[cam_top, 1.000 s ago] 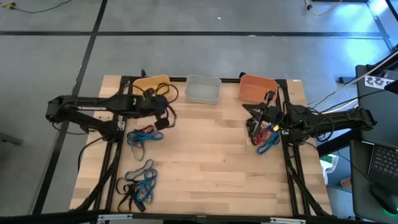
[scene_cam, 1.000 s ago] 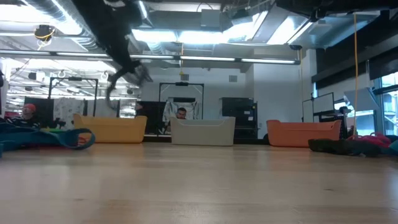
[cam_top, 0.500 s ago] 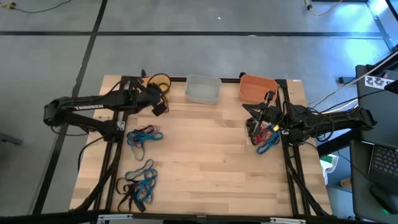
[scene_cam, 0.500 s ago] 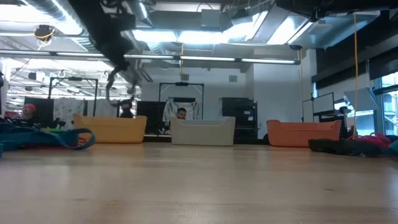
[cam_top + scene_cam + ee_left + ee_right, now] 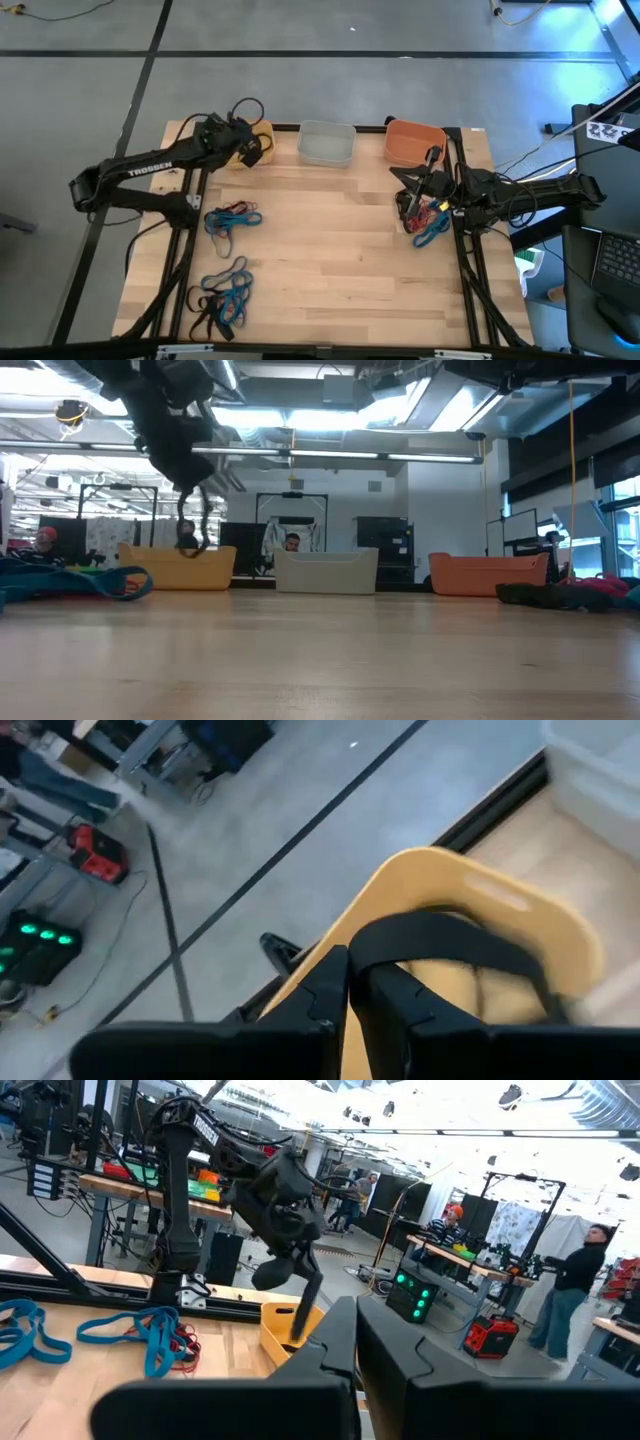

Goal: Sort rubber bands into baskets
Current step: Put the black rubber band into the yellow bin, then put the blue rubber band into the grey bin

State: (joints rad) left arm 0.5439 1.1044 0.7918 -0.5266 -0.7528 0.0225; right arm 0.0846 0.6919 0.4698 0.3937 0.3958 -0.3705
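My left gripper point(image 5: 251, 151) hangs over the yellow basket point(image 5: 262, 133) at the table's far left, shut on a black rubber band point(image 5: 450, 935). Right of the yellow basket, along the far edge, stand the pale grey basket point(image 5: 326, 144) and the orange basket point(image 5: 413, 142). Loose blue, red and black rubber bands lie in heaps at the left point(image 5: 231, 220), near left point(image 5: 222, 296) and right point(image 5: 430, 224). My right gripper point(image 5: 405, 198) waits shut over the right heap, holding nothing. My left gripper pinches one spot of the black band's loop point(image 5: 366, 952) between its two fingers, which slant down from the table's left. The band point(image 5: 190, 525) hangs slack below the fingers, clear of the table, its lower end about level with the yellow basket's rim point(image 5: 178, 552).
The wide middle of the wooden table point(image 5: 330, 250) lies bare between the heaps. Black frame rails run along the table's left point(image 5: 180, 270) and right point(image 5: 470, 280) sides. People and benches show in the room beyond the far edge.
My left gripper has swung toward the table's far edge, from the bare wood beside the yellow basket to a place over it, tipping downward as it went. The black band went with it and now dangles over the basket.
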